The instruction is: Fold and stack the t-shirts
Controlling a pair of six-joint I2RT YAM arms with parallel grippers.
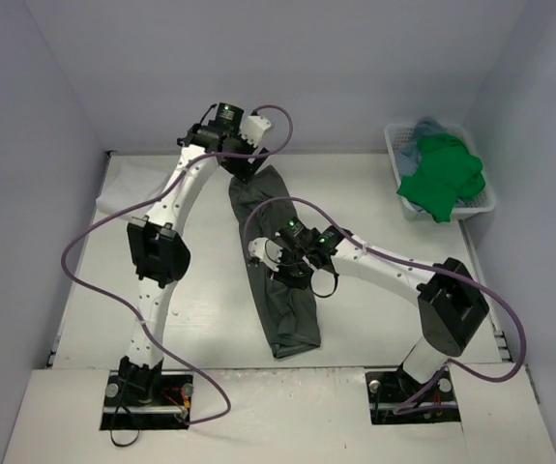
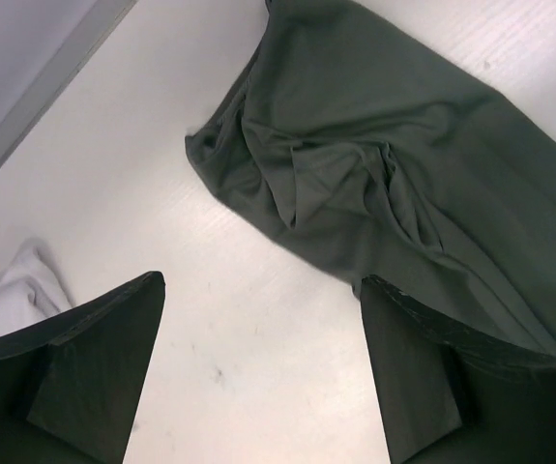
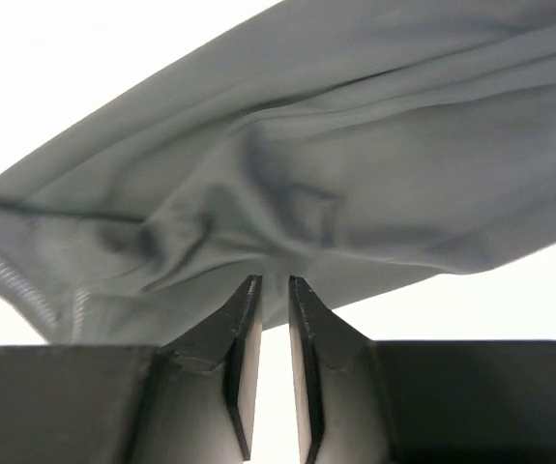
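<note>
The dark grey t-shirt (image 1: 292, 319) lies as a long narrow strip down the middle of the table, from the back toward the near edge. My left gripper (image 1: 244, 169) hovers open at its far end; in the left wrist view the left gripper (image 2: 261, 280) has bare table between its fingers and the rumpled grey t-shirt (image 2: 355, 145) just beyond. My right gripper (image 1: 285, 275) sits over the strip's middle. In the right wrist view the right gripper (image 3: 273, 278) has its jaws nearly together, empty above the edge of the grey cloth (image 3: 355, 145).
A white lattice basket (image 1: 394, 145) stands at the back right with a bright green t-shirt (image 1: 442, 179) spilling over it and teal-blue cloth (image 1: 423, 135) behind. A bit of white cloth (image 2: 7, 295) lies at the table's left side. Walls enclose the table on three sides.
</note>
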